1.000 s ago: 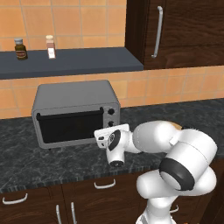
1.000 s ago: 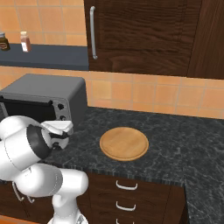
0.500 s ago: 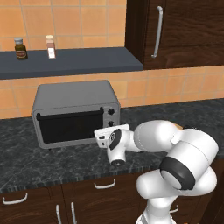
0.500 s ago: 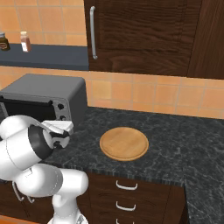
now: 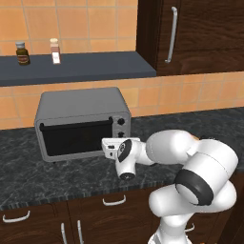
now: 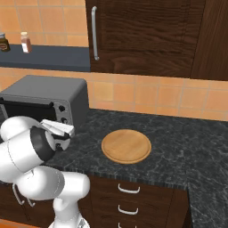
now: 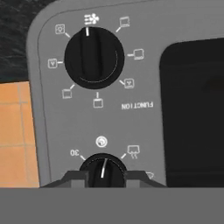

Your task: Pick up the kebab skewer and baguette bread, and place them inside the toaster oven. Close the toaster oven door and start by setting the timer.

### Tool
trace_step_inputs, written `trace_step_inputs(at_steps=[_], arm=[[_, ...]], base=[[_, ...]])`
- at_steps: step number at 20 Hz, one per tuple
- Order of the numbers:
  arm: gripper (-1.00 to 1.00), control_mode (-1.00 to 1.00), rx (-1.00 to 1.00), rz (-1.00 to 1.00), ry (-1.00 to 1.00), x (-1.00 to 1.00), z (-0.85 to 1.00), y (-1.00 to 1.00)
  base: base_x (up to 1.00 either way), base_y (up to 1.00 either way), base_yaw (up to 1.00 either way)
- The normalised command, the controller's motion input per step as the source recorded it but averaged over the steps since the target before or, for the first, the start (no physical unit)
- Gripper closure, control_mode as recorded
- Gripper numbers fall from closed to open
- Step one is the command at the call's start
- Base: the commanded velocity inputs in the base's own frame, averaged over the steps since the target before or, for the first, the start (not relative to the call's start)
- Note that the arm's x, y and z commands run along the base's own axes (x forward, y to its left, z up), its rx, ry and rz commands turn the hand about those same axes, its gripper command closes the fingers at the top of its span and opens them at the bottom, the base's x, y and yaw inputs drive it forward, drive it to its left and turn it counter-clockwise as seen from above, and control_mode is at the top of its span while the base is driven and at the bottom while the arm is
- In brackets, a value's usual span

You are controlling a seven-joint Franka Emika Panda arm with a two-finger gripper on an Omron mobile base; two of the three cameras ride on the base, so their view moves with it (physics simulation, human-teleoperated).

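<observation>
Still claw [image 7: 105, 175] clamped on timer knob [image 7: 104, 169], turned a little

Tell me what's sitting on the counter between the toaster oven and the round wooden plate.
Nothing: in the right base view, bare dark counter lies between the toaster oven and the wooden plate.

Dark counter [image 6: 178, 138]: toaster oven [image 5: 81, 121] left, wooden plate [image 6: 126, 146] right
</observation>
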Motion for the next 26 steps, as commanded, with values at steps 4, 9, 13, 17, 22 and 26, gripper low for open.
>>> trace_step_inputs(at_steps=[4, 9, 13, 17, 22, 26], arm=[[1.00, -1.00, 0.28, 0.05, -0.02, 0.31, 0.00, 0.00], [1.00, -1.00, 0.31, 0.08, -0.03, 0.36, 0.02, 0.00], [1.00, -1.00, 0.31, 0.13, -0.04, 0.43, 0.08, 0.00], [1.00, -1.00, 0.32, 0.16, -0.05, 0.54, 0.09, 0.00], [1.00, -1.00, 0.33, 0.18, -0.06, 0.56, 0.13, 0.00], [1.00, -1.00, 0.32, 0.17, -0.08, 0.72, 0.16, 0.00]], base=[[0.00, 0.00, 0.00], [0.00, 0.00, 0.00], [0.00, 0.00, 0.00], [0.00, 0.00, 0.00], [0.00, 0.00, 0.00], [0.00, 0.00, 0.00]])
